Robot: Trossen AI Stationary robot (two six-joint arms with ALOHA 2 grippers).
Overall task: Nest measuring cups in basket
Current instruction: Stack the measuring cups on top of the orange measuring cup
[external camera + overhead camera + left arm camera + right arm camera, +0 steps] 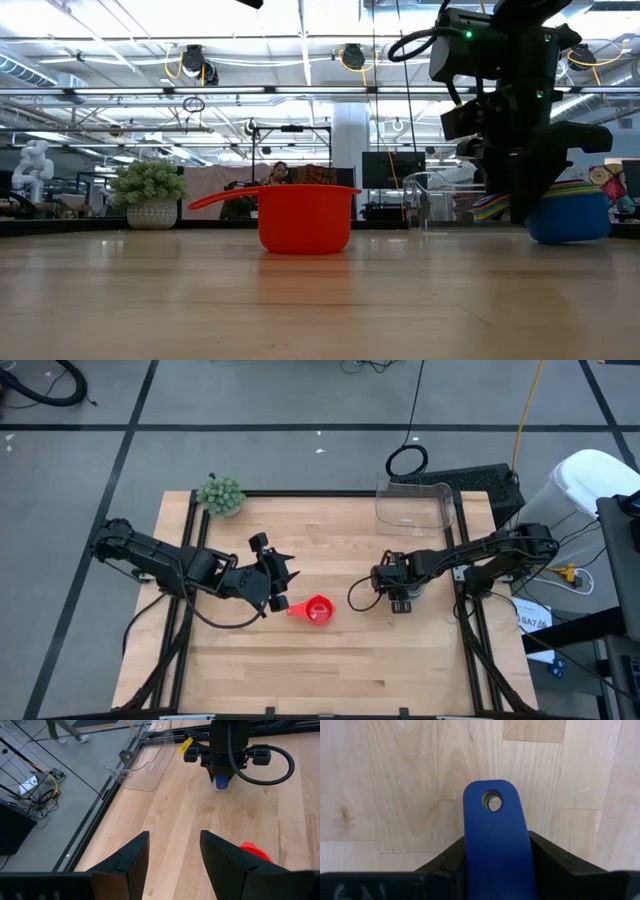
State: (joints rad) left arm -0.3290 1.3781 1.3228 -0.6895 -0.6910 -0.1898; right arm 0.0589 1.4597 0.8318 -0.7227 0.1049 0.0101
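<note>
A red measuring cup [318, 610] stands upright on the table's middle, also seen in the low view [305, 215], and its handle points toward my left gripper [278, 585]. That gripper is open [175, 850], just left of the cup, which is not between its fingers. My right gripper [400, 598] is right of centre and shut on a dark blue measuring cup. In the low view, several nested cups [570, 215] sit below it with coloured rims showing. The clear basket [415, 500] stands at the far edge. My right gripper [492, 852] pinches the dark blue cup's flat handle [492, 820] between its two fingers, coming from above and pointing down. The handle's holed free end sticks out past the fingertips. In the low view the blue cup's bowl [570, 225] is at table level below the gripper.
A grey-green potted plant sits at the table's far left corner. A dark keyboard-like object [480, 480] lies behind the basket. Bare wood [330, 670] spreads across the near half of the table. A person [280, 172] shows far behind the table.
</note>
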